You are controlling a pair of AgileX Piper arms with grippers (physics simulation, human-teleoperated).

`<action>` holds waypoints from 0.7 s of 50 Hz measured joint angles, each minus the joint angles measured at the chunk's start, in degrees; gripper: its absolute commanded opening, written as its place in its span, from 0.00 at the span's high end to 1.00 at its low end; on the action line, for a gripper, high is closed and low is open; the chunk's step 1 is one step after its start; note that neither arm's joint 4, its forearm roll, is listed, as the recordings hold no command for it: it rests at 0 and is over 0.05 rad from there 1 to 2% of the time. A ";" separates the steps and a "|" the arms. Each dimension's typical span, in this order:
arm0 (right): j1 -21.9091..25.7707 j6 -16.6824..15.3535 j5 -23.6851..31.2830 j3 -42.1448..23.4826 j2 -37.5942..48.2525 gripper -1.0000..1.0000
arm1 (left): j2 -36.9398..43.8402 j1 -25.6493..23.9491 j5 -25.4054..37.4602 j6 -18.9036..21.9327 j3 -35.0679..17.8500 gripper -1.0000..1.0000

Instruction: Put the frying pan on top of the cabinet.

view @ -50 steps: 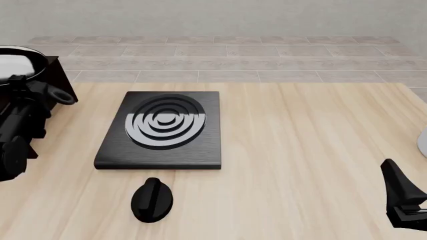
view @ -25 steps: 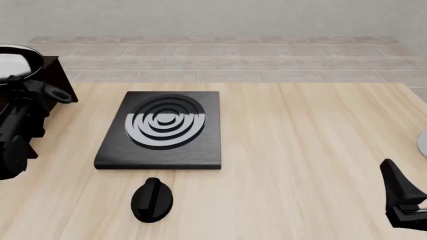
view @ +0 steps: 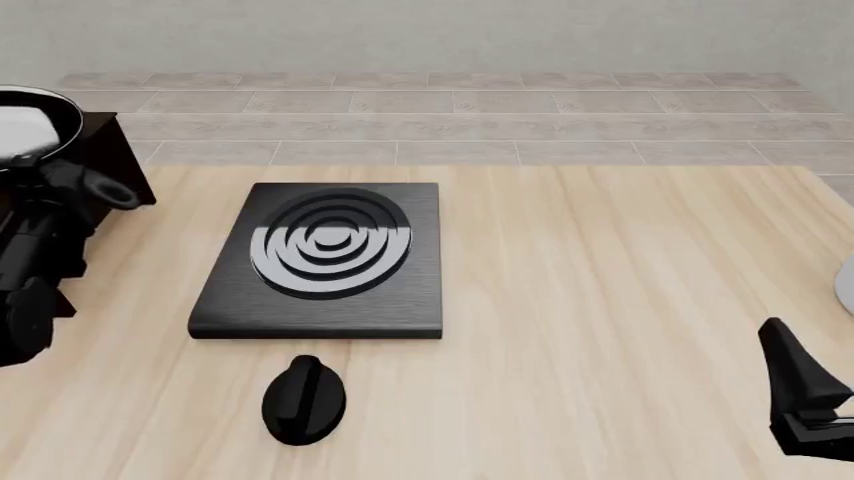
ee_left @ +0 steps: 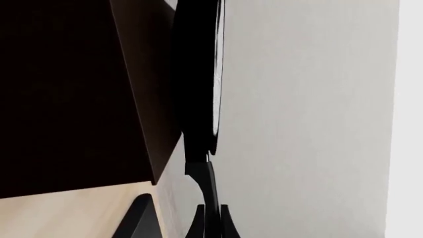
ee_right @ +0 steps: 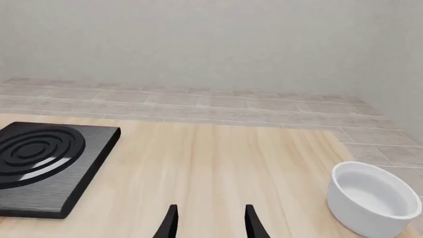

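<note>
While the right pincer (ee_right: 209,223) gapes idle, the left pincer (ee_left: 210,220) clamps the frying pan (view: 30,122) against the cabinet (view: 100,140).

Frying pan (view: 30,122) and cabinet (view: 107,150) cropped at the front view's left edge, left gripper's grip hidden.

Light is soft and even across all three views, with no strong direction. Edges are sharp everywhere, with no blur, grain or bending at the borders. The tabletop (view: 601,300) is bright and carries only faint, diffuse shadows under the stove plate (view: 327,258) and the knob (view: 304,400). The frying pan (view: 27,125) shows a pale sheen inside. In the left wrist view the cabinet (ee_left: 66,94) is nearly featureless black.
</note>
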 measured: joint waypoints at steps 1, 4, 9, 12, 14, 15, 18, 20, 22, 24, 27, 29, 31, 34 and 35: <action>0.01 -0.01 0.00 0.00 0.01 0.00 | -0.02 0.06 -0.04 0.03 0.04 1.00; 0.02 -0.04 -0.02 0.00 0.03 0.00 | -0.04 0.31 -0.09 0.23 0.18 0.00; 0.05 -0.08 -0.03 0.00 0.05 0.00 | -0.28 0.92 0.22 0.86 0.32 0.00; 0.07 -0.10 -0.04 0.00 0.07 0.00 | -0.51 1.17 0.39 1.23 0.43 0.00; 0.08 -0.10 -0.04 0.00 0.08 0.00 | -0.66 1.32 0.42 1.44 0.50 0.00; 0.09 -0.10 -0.05 0.00 0.08 0.00 | -0.72 1.40 0.37 1.50 0.54 0.00; 0.10 -0.12 -0.05 0.00 0.08 0.00 | -0.97 1.58 0.30 1.73 0.65 0.00; 0.11 -0.13 -0.05 0.00 0.09 0.00 | -1.11 1.65 0.23 1.86 0.73 0.00; 0.12 -0.14 -0.05 0.00 0.09 0.00 | -1.27 1.71 0.18 1.98 0.81 0.00; 0.13 -0.15 -0.05 0.00 0.09 0.00 | -1.44 1.77 0.13 2.09 0.89 0.00; 0.14 -0.17 -0.05 0.00 0.08 0.00 | -1.71 1.86 0.07 2.23 1.06 0.00; 0.14 -0.17 -0.05 0.00 0.08 0.00 | -1.98 1.90 0.06 2.34 1.21 0.00; 0.15 -0.19 -0.05 0.00 0.08 0.00 | -2.32 1.96 0.01 2.44 1.42 0.00; 0.16 -0.19 -0.05 0.00 0.08 0.00 | -2.82 2.07 -0.07 2.58 1.77 0.00; 0.16 -0.19 -0.05 0.00 0.08 0.00 | -2.97 2.12 -0.10 2.63 1.90 0.00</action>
